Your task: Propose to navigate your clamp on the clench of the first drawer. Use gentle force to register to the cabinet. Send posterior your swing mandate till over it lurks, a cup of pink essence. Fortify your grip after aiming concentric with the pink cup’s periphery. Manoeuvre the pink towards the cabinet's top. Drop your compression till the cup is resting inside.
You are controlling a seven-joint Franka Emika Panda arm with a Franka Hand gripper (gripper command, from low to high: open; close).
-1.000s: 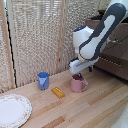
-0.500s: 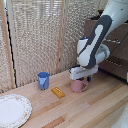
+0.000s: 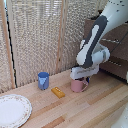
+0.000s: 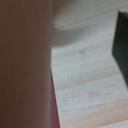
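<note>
Large dark brown wooden cabinet (image 3: 112, 47): behind arm, exterior view's right.
Light wood table (image 3: 100, 107): bears all items.
White-based clamp with dark fingers (image 3: 83, 79): directly over cup rim; fingers spread wide.
Small pale pink cup (image 3: 77, 86): upright on table, beneath clamp; cabinet top lies up and rightward.
Wrist view: pink wall (image 4: 22, 60) fills frame's left part close up, one dark finger (image 4: 121, 42) beside it; exterior view alone shows the cabinet.
</note>
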